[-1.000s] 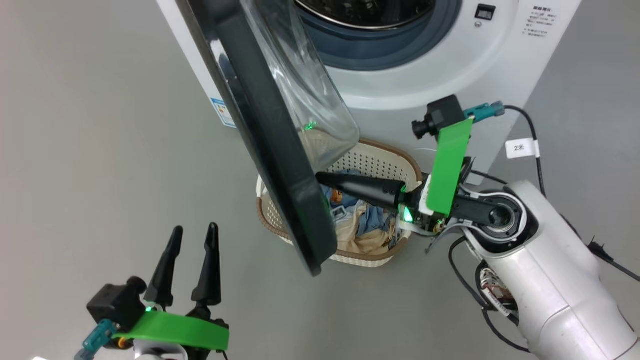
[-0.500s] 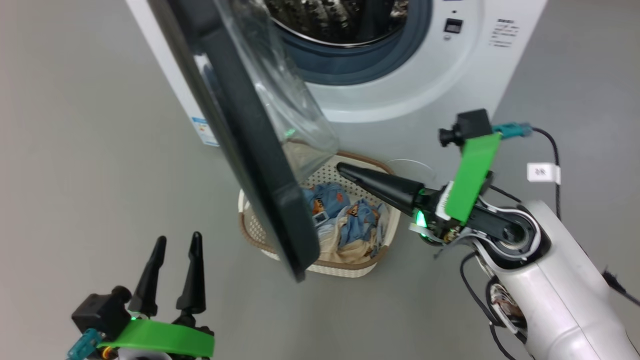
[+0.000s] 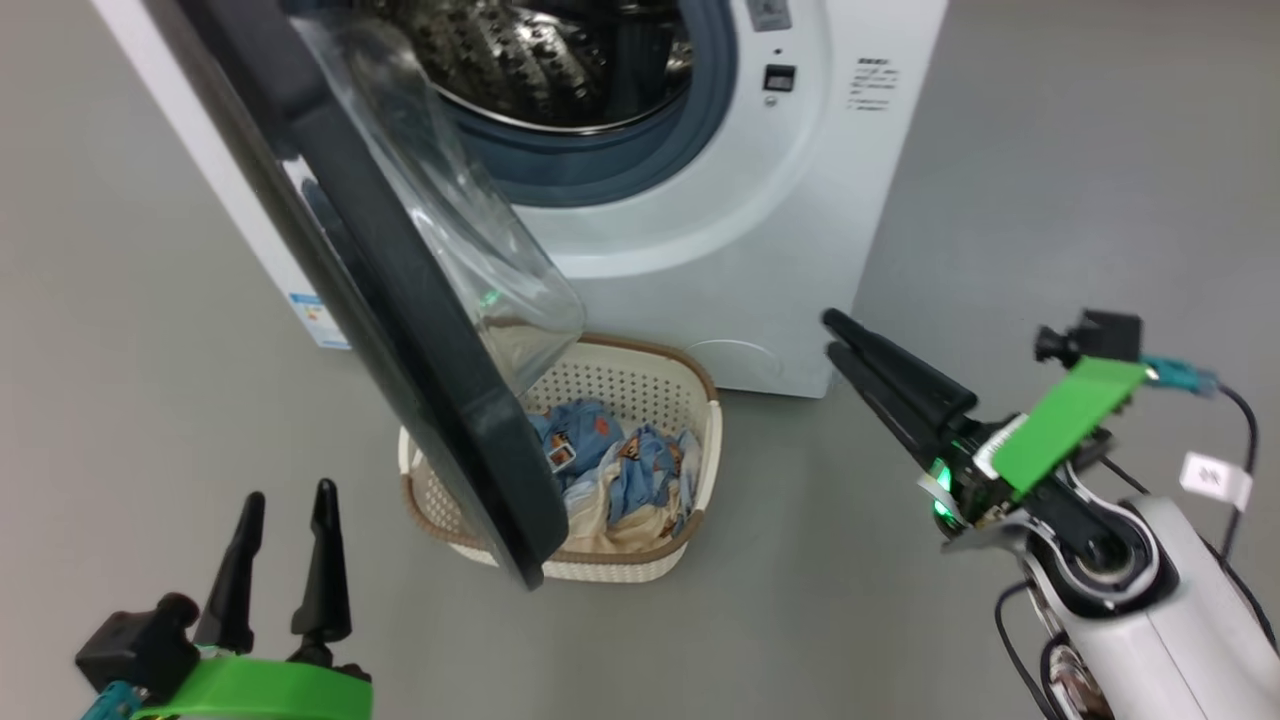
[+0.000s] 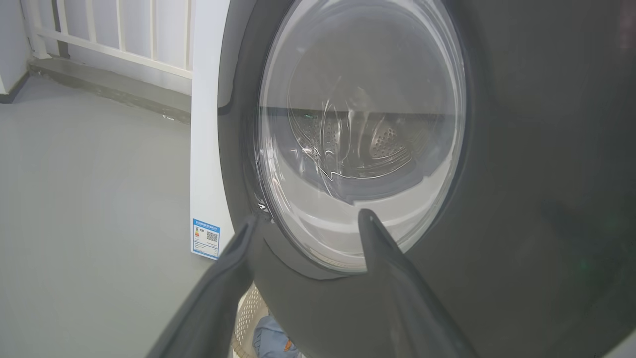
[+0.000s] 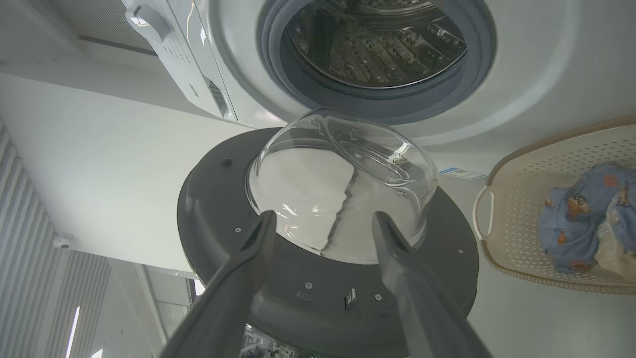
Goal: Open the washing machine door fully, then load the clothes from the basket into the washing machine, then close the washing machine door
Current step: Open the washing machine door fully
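The washing machine (image 3: pixel 700 250) stands at the top with its steel drum (image 3: pixel 540 60) exposed. The washing machine door (image 3: pixel 430 400) hangs partly open, its glass bowl (image 3: pixel 450 230) over the basket's left half. The basket (image 3: pixel 700 390) sits on the floor before the machine, holding the light-blue and cream clothes (image 3: pixel 600 460). My right gripper (image 3: pixel 830 333) is open and empty, to the right of the basket and off the floor. In the right wrist view it (image 5: pixel 323 215) faces the door's inner side (image 5: pixel 208 199). My left gripper (image 3: pixel 289 492) is open at the lower left, facing the door's outer glass (image 4: pixel 357 139).
Grey floor surrounds the machine, with open room left and right. A blue label sticker (image 4: pixel 206 238) is on the machine's side. A white railing (image 4: pixel 99 35) runs along the back. A tagged cable (image 3: pixel 1215 475) trails from my right arm.
My right gripper has moved away from the door's lower edge and back to the right, holding nothing. The head camera has shifted, so the machine and basket sit further left.
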Motion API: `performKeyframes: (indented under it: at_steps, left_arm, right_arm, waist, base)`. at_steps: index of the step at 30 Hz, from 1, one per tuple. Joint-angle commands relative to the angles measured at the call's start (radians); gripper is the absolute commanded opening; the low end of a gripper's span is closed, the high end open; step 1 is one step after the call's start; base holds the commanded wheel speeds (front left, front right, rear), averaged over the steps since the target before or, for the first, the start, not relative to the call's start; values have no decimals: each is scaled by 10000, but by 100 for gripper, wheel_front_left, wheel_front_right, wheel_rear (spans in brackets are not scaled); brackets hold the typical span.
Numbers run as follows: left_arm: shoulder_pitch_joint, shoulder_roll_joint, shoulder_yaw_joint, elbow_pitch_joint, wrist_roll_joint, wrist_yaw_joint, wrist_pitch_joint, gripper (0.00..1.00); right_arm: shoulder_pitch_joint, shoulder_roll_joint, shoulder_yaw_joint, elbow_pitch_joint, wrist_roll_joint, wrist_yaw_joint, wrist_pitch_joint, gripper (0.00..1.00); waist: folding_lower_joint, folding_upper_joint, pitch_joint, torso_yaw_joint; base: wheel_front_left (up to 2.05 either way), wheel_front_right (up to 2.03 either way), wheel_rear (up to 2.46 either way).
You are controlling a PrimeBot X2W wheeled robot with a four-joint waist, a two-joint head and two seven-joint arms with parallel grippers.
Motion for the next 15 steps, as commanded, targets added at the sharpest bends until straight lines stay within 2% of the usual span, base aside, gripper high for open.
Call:
performKeyframes:
  at_steps: [1,8,15]
  left_arm:
    - [38,257,420,-233,145,6,-65,100]
    - [379,256,794,-316,203,6,-65,100]
    - [523,276,1067,-414,251,6,-65,100]
  right_arm:
    - [176,37,23,-388,-103,50,-281,100]
    - [1384,-39,-502,-698,-113,50,-1609,100]
    - [2191,-676,-471,-624,-939,50,-3505,100]
  waist:
    - [0,-1,-187,-246]
    - [0,-1,-436,-694]
    - [0,-1,-416,-1061]
  base:
    - [0,0,0]
    - [0,0,0]
    - [0,0,0]
